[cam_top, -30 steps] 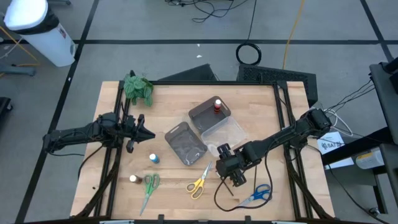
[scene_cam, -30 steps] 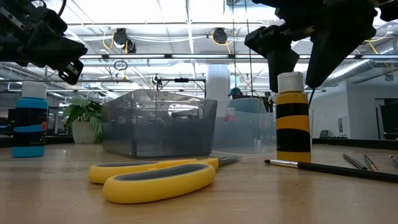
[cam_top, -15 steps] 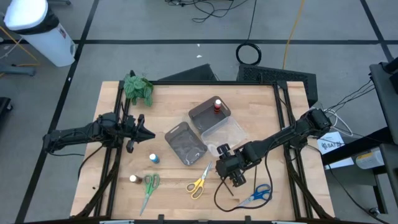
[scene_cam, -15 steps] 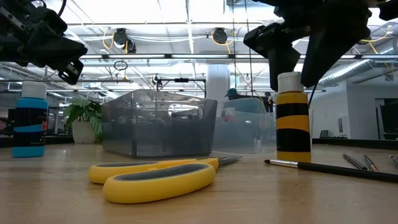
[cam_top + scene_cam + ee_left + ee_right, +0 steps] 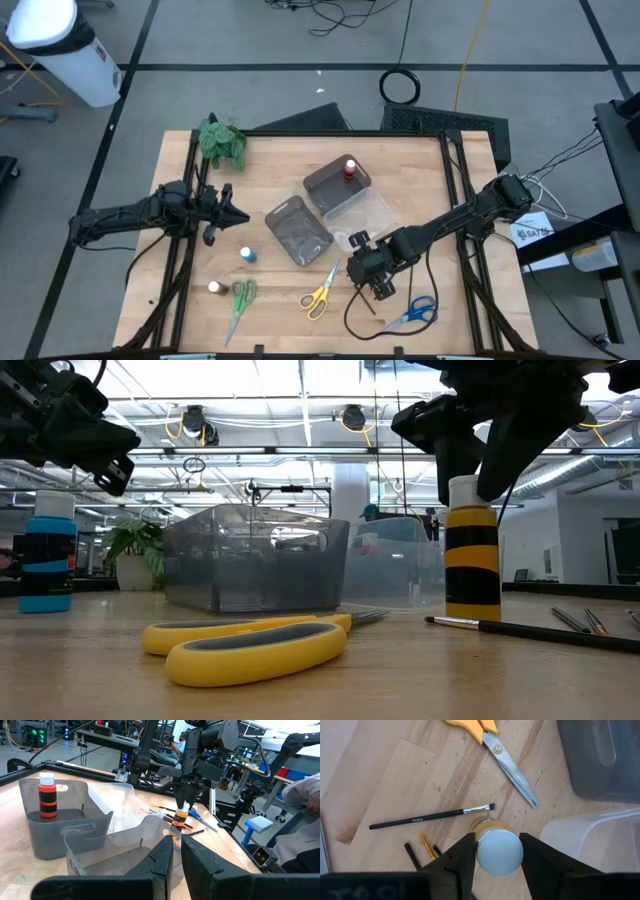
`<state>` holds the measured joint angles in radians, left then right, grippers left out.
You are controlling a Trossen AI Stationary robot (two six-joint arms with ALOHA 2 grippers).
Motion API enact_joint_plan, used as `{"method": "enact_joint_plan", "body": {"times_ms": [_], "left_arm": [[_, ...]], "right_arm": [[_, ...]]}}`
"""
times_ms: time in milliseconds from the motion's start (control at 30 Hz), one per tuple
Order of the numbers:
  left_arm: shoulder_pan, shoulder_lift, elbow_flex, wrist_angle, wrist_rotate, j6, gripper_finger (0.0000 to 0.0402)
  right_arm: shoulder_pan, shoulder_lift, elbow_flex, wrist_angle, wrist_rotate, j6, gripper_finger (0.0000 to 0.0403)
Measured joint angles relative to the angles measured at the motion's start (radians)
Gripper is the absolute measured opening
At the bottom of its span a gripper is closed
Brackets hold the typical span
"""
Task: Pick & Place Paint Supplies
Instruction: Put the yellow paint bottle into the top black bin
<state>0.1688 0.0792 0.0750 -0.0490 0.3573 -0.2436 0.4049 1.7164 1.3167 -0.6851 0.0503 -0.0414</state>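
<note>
A yellow-and-black paint bottle (image 5: 472, 550) with a white cap (image 5: 499, 851) stands upright on the table. My right gripper (image 5: 472, 465) is open and points down over it, one finger on each side of the cap. The gripper hides the bottle in the high view. Thin dark brushes (image 5: 430, 816) lie beside the bottle. Yellow scissors (image 5: 322, 292), green scissors (image 5: 240, 300) and blue scissors (image 5: 415, 313) lie flat near the near edge. A white-capped blue bottle (image 5: 246, 255) and another small bottle (image 5: 214, 287) stand at the left. My left gripper (image 5: 238, 213) is shut and hovers left of the trays. My right gripper comes from above, pointing down, its fingers (image 5: 465, 857) close beside the white cap (image 5: 492, 845) on two opposite sides. Whether they touch the cap I cannot tell. The bottle stands upright with its base on the table.
Two grey trays (image 5: 298, 232) (image 5: 328, 188) and a clear tray (image 5: 365, 215) sit mid-table; a white-capped red bottle (image 5: 349, 170) stands in the far grey one. A green plant (image 5: 220, 140) is at the far left corner. A person's sleeve (image 5: 305, 795) shows beyond the table.
My right gripper has closed a little over the yellow-and-black bottle, its fingers still beside the white cap. The bottle has stayed where it was.
</note>
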Motion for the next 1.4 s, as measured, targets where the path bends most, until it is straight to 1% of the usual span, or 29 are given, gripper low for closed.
{"method": "enact_joint_plan", "body": {"times_ms": [167, 700, 1067, 1400], "left_arm": [[0.0, 0.0, 0.0, 0.0, 0.0, 0.0, 0.0047], [0.0, 0.0, 0.0, 0.0, 0.0, 0.0, 0.0047], [0.0, 0.0, 0.0, 0.0, 0.0, 0.0, 0.0047], [0.0, 0.0, 0.0, 0.0, 0.0, 0.0, 0.0047]], "right_arm": [[0.0, 0.0, 0.0, 0.0, -0.001, 0.0, 0.0125], [0.0, -0.003, 0.0, -0.001, -0.001, 0.002, 0.0125], [0.0, -0.049, -0.001, -0.002, 0.0, 0.017, 0.0125], [0.0, -0.123, -0.001, -0.015, -0.001, 0.048, 0.0125]]}}
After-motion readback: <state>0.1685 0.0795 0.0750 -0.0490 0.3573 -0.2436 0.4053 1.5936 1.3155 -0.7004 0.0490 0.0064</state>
